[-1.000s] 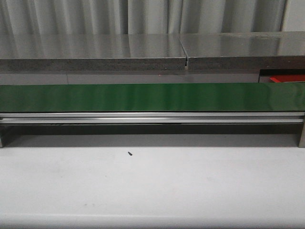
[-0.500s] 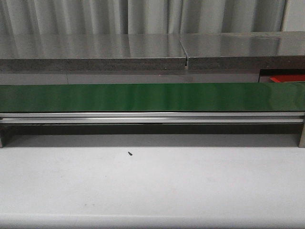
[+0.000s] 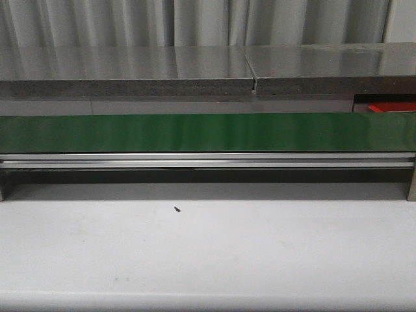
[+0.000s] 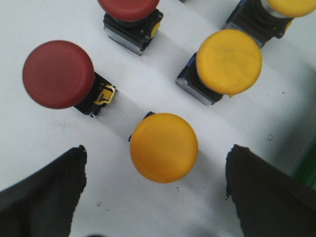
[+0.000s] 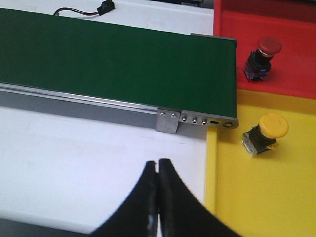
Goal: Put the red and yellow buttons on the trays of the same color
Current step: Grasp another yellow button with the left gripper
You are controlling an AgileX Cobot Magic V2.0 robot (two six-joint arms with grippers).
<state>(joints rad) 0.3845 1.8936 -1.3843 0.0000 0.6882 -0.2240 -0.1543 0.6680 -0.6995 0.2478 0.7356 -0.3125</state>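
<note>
**Left claw poised over a yellow button; front view unchanged over the last second**

I compare the three front-view pictures and find no difference: the green conveyor belt [image 3: 208, 132] carries nothing, the white table [image 3: 208, 253] in the lower half of the frame shows only a small dark speck [image 3: 177, 209], and neither arm enters. A sliver of the red tray [image 3: 392, 106] shows at the right edge. My judgement: no button has gone onto the belt in this interval, so the cycle is between transfers.

In the left wrist view, the left gripper [image 4: 155, 185] stands spread wide, its dark fingers [image 4: 44, 197] at the lower corners, apart from everything. A yellow button [image 4: 164, 147] sits at frame centre between them, not touched. Around it: a red button [image 4: 58, 74] at upper left, a second red button [image 4: 129, 9] at top centre, a second yellow button [image 4: 229, 61] at upper right, a third yellow cap [image 4: 292, 6] cut by the top right corner.

In the right wrist view, the right gripper [image 5: 158, 170] is pressed together and holds nothing, bottom centre. One red-capped button [image 5: 264, 55] lies in the red tray [image 5: 232, 44] at upper right; one yellow-capped button [image 5: 266, 131] lies in the yellow tray [image 5: 276, 197] at lower right. Both match.

Judgement: two placed, at least five waiting; the centre yellow button looks next.
</note>
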